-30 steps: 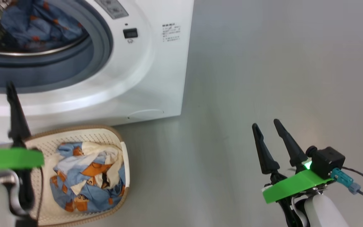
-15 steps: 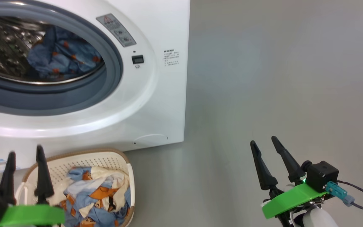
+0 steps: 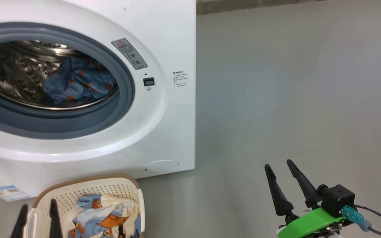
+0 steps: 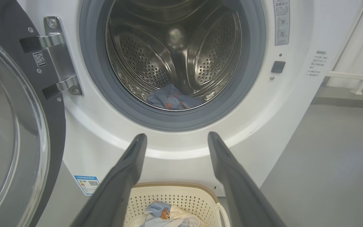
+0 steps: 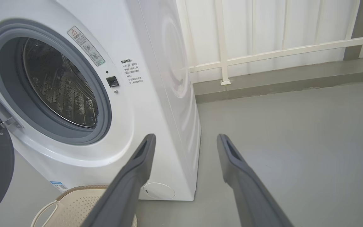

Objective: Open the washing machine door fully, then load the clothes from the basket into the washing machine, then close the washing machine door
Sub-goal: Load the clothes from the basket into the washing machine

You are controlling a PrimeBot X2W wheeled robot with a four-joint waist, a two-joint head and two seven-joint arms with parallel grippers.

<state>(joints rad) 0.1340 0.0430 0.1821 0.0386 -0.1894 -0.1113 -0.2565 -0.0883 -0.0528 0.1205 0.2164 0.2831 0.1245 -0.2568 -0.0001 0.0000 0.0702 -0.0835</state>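
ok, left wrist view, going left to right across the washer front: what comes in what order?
Open door → hinge → drum → warning label → printed text → railing.

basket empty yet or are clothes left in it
Not empty. Blue-and-orange clothes lie bunched inside the basket; another garment sits in the washing machine drum.

Left hand (image 3: 37,206) lower left, jaws wide apart, empty. Right hand (image 3: 278,164) lower right, jaws wide apart, empty.
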